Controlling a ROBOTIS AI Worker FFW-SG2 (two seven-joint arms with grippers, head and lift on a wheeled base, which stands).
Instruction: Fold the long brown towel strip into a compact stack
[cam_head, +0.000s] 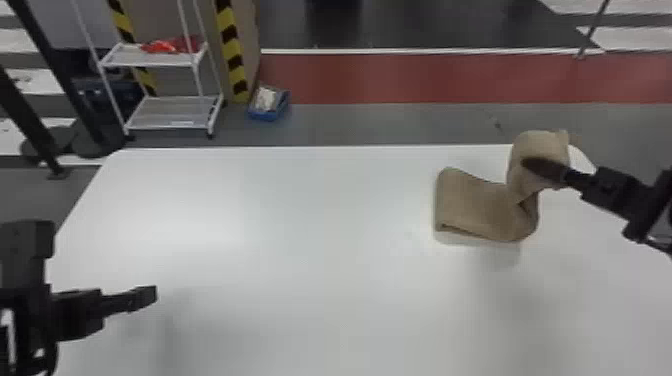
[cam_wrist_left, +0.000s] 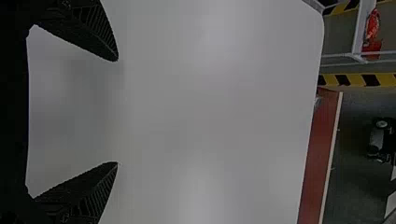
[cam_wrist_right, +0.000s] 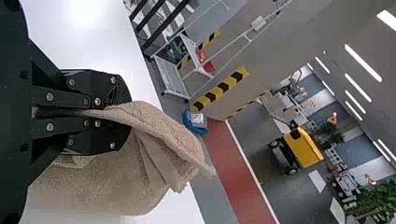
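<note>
Towel strip (cam_head: 472, 205), raised part clamped in jaws of right gripper (cam_head: 532, 165), left gripper (cam_head: 148, 296) spread

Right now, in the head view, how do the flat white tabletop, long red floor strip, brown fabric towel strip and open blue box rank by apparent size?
Largest to smallest:
1. White tabletop
2. Red floor strip
3. Brown towel strip
4. Blue box

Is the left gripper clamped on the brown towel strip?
No, the left gripper stands open, its two fingers wide apart with just white tabletop between them.
</note>
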